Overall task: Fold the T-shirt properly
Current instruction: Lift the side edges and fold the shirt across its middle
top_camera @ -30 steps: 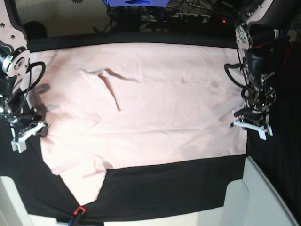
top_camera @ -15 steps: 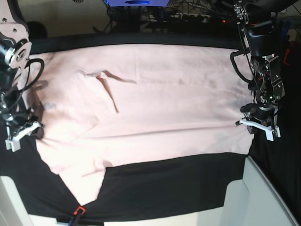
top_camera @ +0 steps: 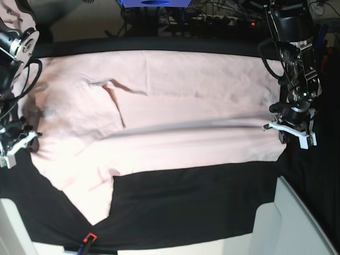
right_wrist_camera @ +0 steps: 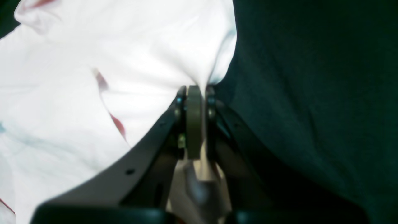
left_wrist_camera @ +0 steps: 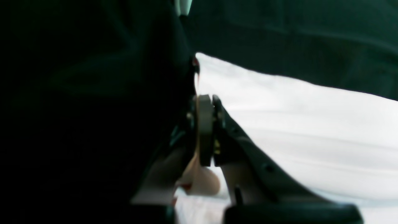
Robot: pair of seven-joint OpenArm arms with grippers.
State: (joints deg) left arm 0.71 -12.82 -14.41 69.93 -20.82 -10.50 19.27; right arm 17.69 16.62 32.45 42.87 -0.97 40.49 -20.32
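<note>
The pale pink T-shirt [top_camera: 175, 101] lies spread, plain side up, on the black table cloth [top_camera: 191, 207]. A taut ridge runs across its middle between the two grippers. My left gripper [top_camera: 286, 130] sits at the shirt's right edge, shut on a pinch of the fabric. In the left wrist view its jaws [left_wrist_camera: 205, 124] are closed, with pink cloth [left_wrist_camera: 295, 133] trailing away. My right gripper [top_camera: 18, 142] holds the shirt's left edge. In the right wrist view, T-shirt fabric [right_wrist_camera: 130, 62] is gathered into the shut gripper [right_wrist_camera: 196, 96]. One sleeve hangs toward the front left.
White table corners show at the front right [top_camera: 289, 223] and front left [top_camera: 10, 228]. A small red and blue object [top_camera: 88, 239] lies at the cloth's front edge. Cables and a blue box [top_camera: 154, 2] sit behind the table.
The right gripper has moved outward, toward the view's left, and the left one mainly up. The shirt is stretched sideways and a straight ridge has formed across it.
</note>
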